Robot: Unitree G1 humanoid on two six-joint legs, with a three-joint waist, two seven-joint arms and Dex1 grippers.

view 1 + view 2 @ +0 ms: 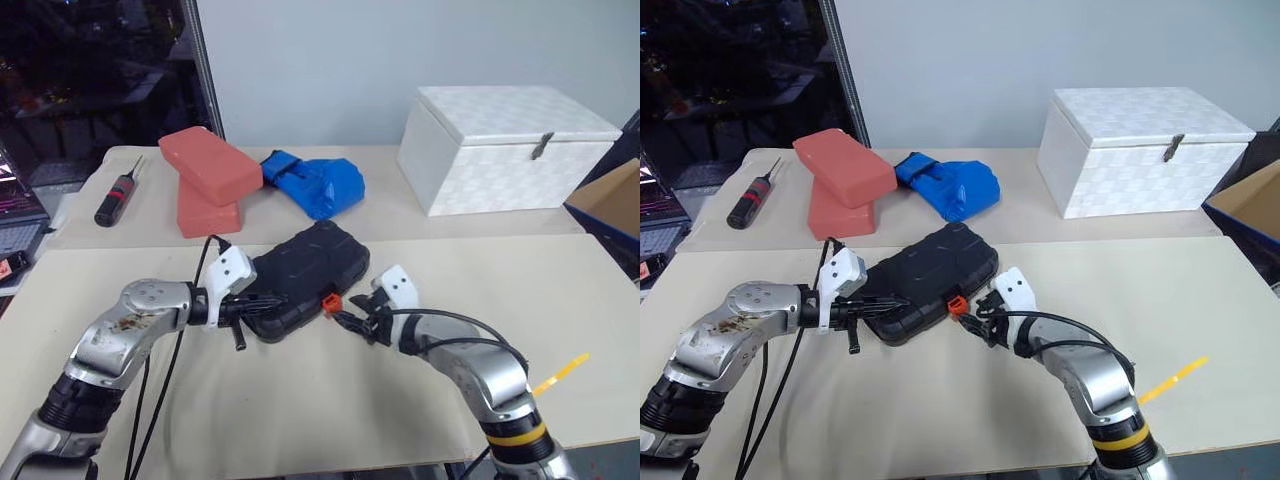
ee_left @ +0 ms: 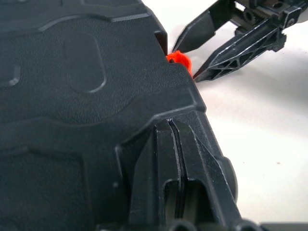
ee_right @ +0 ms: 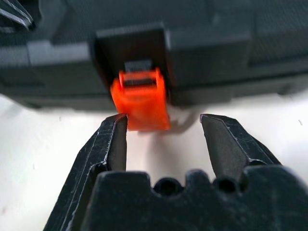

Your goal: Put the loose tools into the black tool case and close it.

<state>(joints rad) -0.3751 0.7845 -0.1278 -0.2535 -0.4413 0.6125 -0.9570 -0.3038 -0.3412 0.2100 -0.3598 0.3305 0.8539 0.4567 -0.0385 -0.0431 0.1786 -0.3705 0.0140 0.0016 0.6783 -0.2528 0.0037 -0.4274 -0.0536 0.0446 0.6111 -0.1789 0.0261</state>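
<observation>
The black tool case (image 1: 305,272) lies closed and flat on the beige table, its small orange latch (image 1: 330,301) on the near edge. My left gripper (image 1: 268,301) is shut, its tip resting on the lid at the case's near left corner (image 2: 96,96). The right gripper (image 3: 163,120) stands open just in front of the latch (image 3: 142,103), with one finger (image 3: 113,137) beside it and nothing clamped. From the left wrist view, those right fingers (image 2: 226,53) flank the latch (image 2: 179,58). A loose screwdriver is in view at the far left.
Behind the case lie two red blocks (image 1: 210,170) and a blue bag (image 1: 318,183). A white box (image 1: 505,145) stands at the back right, with a cardboard box (image 1: 610,205) beyond the table's right edge. A black red-banded screwdriver (image 1: 115,197) lies far left.
</observation>
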